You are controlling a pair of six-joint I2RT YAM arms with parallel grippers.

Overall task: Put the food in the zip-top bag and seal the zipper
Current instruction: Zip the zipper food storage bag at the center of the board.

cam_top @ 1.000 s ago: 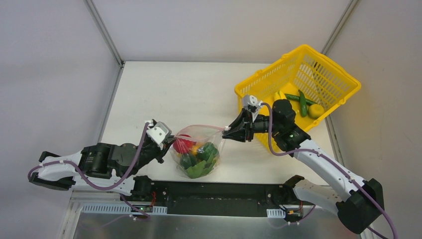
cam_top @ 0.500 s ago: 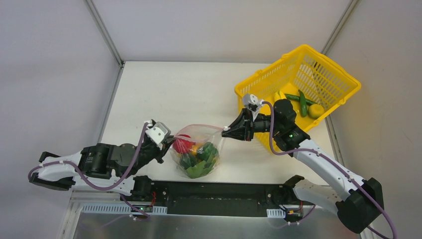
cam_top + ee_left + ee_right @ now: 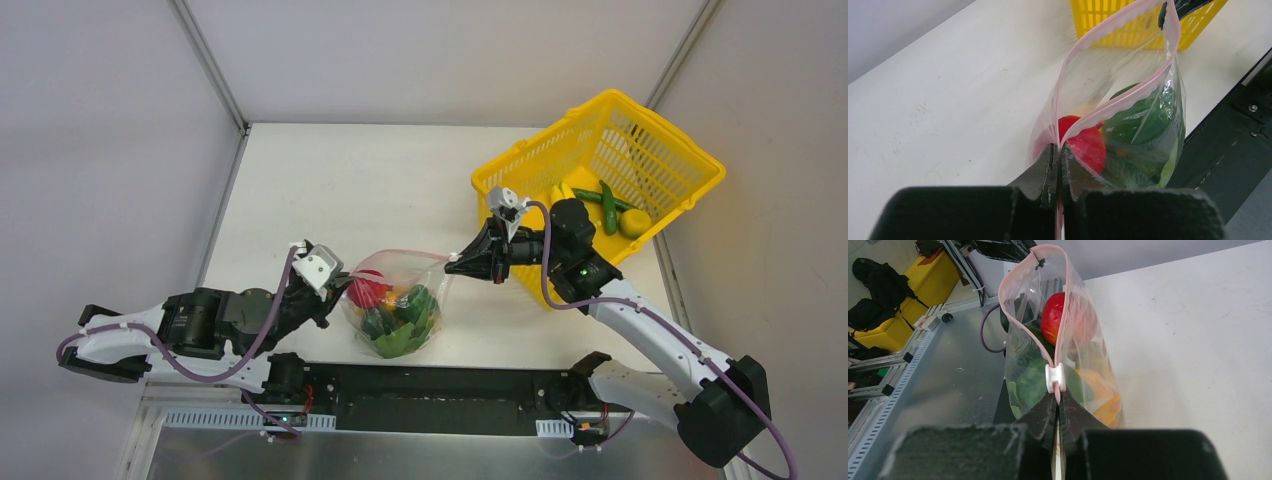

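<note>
I have the zip-top bag (image 3: 395,305) close to the near edge of the surface, about midway along it, strung between both arms. My left hand (image 3: 1058,157) is pinched together on one end of the zipper (image 3: 1108,107). My right hand (image 3: 1057,401) is clamped on the other end, just behind the white slider (image 3: 1055,378). As I read it, drawing both ends apart would pull the slack strip taut and level so the slider has a straight track. The mouth gapes between the two grips, so the seal is not yet made.

Inside I can see a red tomato (image 3: 1088,145), a green pepper (image 3: 1143,120) and something orange (image 3: 1100,400) low by the right hand. The tomato sits right under the strip at the left hand's end and, I reckon, could bulge into the slider's path.

The yellow basket (image 3: 640,150) stands at the far right corner, just behind my right wrist, leaving that arm little room to draw back. Slim green pods (image 3: 607,207) and a yellow piece (image 3: 633,222) lie in it, not bagged, and neither hand is free to fetch them.
</note>
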